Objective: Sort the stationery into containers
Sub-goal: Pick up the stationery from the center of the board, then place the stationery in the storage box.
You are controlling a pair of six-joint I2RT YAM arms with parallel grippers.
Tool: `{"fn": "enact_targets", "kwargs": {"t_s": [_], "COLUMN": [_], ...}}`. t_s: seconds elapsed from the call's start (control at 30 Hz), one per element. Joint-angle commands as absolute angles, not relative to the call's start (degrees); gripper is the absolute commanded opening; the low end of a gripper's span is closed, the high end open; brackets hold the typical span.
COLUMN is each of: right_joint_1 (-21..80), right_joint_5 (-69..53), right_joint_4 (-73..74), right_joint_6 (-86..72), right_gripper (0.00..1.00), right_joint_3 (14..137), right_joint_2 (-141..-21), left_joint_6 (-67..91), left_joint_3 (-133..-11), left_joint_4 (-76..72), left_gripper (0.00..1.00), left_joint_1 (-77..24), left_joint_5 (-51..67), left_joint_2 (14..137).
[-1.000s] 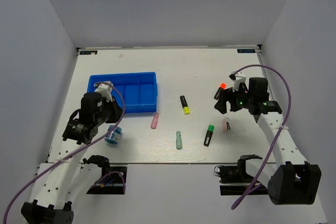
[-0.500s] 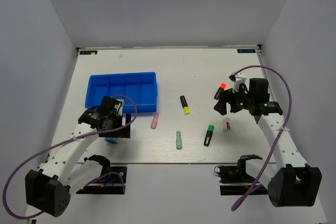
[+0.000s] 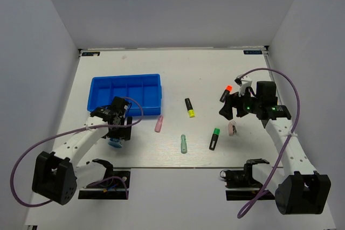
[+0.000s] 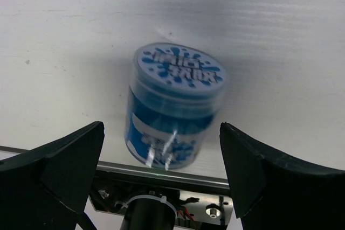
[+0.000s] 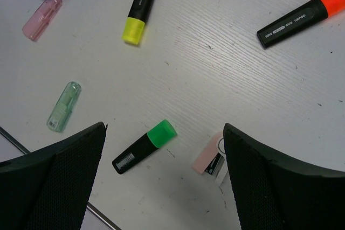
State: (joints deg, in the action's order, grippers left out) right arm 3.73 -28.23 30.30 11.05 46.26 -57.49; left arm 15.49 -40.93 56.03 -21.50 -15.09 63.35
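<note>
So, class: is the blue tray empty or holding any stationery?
Empty: each visible compartment of the blue tray shows only bare blue floor.

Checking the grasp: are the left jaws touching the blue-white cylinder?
Apart. Left wrist view shows table between the cylinder and each jaw of the left gripper.

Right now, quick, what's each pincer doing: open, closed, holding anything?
Left pincer: open, straddling the blue jar, not gripping it.
Right pincer: open, holding nothing.
</note>
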Motion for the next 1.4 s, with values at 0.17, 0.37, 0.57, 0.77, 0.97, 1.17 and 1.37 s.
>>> {"fn": "enact_targets", "kwargs": {"t_s": [0.17,0.37,0.57,0.77,0.97,1.17,1.37], "right_joint_1": [3.4,3.6,3.5,3.4,3.6,3.6,3.5], "right_joint_5": [-30.8,-31.1,-31.1,-31.1,-31.6,-31.8,-32.3], "right_joint_4": [31.2,31.2,31.4,31.3,31.1,31.2,31.5], "right_joint_6": [11.7,11.4,11.2,11.2,11.5,11.7,11.6], "right_gripper": [0.91,0.91,0.91,0.91,0.91,0.91,0.91], "right_joint_3": [47.5,47.5,47.5,47.5,47.3,47.4,47.1], "right_joint_2": [-54.8,-53.6,-52.6,-52.1,-52.5,-53.1,-53.2], "left_joint_6": [11.9,12.1,12.3,13.6,17.4,18.0,11.9], "left_joint_3": [-40.1,-38.1,-37.1,-39.0,-46.9,-60.4,-70.0], "left_joint_4": [50.5,47.7,47.5,50.1,55.8,59.8,57.8], "left_gripper": [0.99,0.93,0.61,0.0,0.0,0.0,0.0], "left_joint_1": [-19.9,-21.5,-21.9,-23.2,-25.0,-22.0,-10.9], "left_joint_5": [-17.6,-19.0,-17.8,-17.9,-12.1,-11.7,-13.3], "left_joint_2": [70.7,72.3,71.6,70.0,60.8,57.9,70.4]}}
